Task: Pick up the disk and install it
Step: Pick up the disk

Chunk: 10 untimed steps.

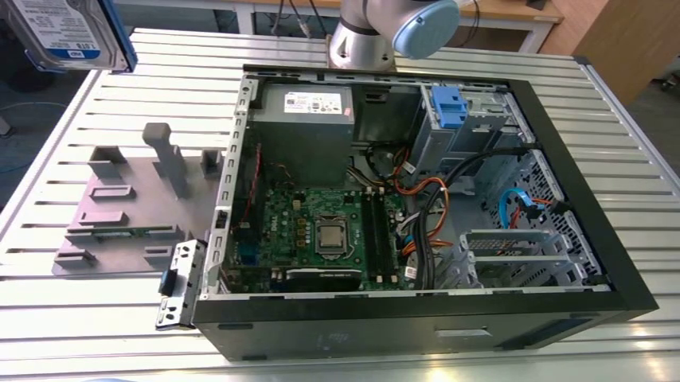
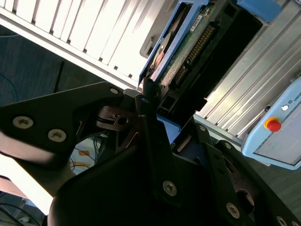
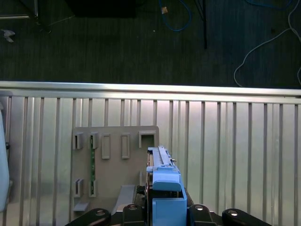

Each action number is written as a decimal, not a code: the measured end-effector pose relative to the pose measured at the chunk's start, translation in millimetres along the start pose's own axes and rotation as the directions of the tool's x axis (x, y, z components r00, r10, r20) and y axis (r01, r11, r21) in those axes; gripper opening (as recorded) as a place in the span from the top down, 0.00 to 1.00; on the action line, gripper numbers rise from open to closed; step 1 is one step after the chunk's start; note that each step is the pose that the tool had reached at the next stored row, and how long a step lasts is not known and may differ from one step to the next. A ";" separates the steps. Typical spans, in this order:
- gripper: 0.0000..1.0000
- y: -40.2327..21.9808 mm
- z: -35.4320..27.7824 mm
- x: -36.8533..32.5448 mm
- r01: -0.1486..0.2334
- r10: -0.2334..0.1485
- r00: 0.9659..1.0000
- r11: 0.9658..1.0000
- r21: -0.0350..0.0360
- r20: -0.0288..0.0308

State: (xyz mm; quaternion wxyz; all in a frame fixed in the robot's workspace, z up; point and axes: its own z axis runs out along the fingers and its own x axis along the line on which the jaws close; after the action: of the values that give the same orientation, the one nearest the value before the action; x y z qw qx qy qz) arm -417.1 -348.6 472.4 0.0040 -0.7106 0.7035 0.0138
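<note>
disk (image 1: 66, 32) aloft over bench (image 1: 95, 318) far corner, exterior view's left; jaws clamped on its blue-railed edges. slatted metal bench carries open pc case (image 1: 425, 318), grey fixture (image 1: 117, 215). dark carpet floor (image 3: 117, 42) beyond bench edge.

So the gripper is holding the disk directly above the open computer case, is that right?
Not quite. The gripper does hold the disk, as the second wrist view shows, but not above the computer case: at the exterior view's far left the disk hangs, on the grey fixture's side.
</note>
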 end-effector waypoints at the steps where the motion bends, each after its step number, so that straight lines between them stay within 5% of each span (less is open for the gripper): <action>1: 0.64 0.0 -0.2 0.0 0.000 0.000 1.000 1.000 0.000 0.000; 10: 0.64 0.0 -2.1 -0.1 0.000 0.000 1.000 1.000 0.000 0.000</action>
State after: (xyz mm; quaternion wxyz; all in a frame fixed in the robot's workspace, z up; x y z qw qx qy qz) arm -417.1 -348.6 474.5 0.0040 -0.7106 0.7035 0.0138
